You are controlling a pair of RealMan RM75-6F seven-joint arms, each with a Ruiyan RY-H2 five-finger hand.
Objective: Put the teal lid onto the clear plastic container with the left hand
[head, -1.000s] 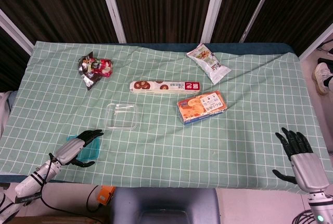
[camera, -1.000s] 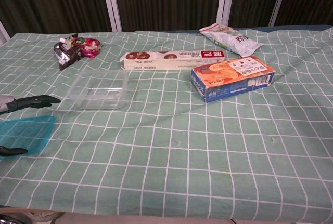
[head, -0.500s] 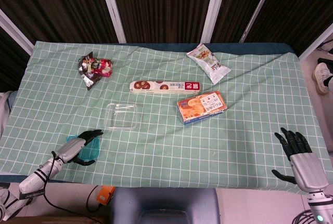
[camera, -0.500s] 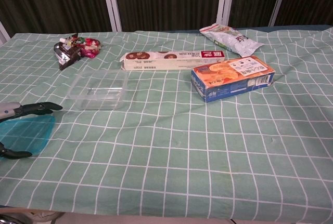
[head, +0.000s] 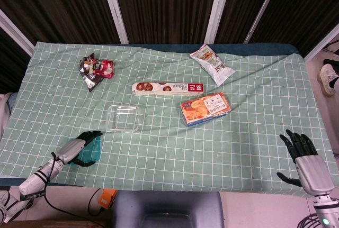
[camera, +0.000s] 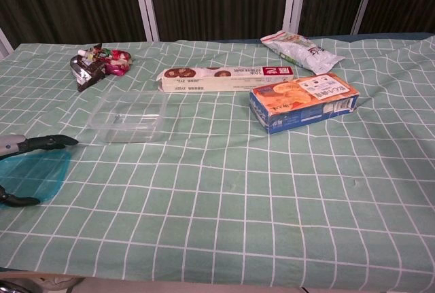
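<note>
The teal lid [head: 91, 151] [camera: 30, 173] lies low over the near left corner of the green checked cloth. My left hand [head: 74, 151] spans it, with fingers [camera: 42, 142] along its far edge and the thumb at its near edge, gripping it. The clear plastic container [head: 124, 118] [camera: 129, 116] stands empty and upright a little beyond and to the right of the lid. My right hand [head: 304, 156] hovers past the table's near right corner, fingers spread and holding nothing; the chest view does not show it.
Beyond the container lies a long cookie box [head: 168, 88] [camera: 228, 77]. An orange and blue biscuit box [head: 205, 108] [camera: 304, 100] sits to its right. A snack bag [head: 212, 64] lies at the back, and a dark candy pack [head: 95, 70] at the back left.
My left hand has drawn slightly toward the table's near left edge and settled around the lid, which shifted a little with it. The right hand has stayed put.
</note>
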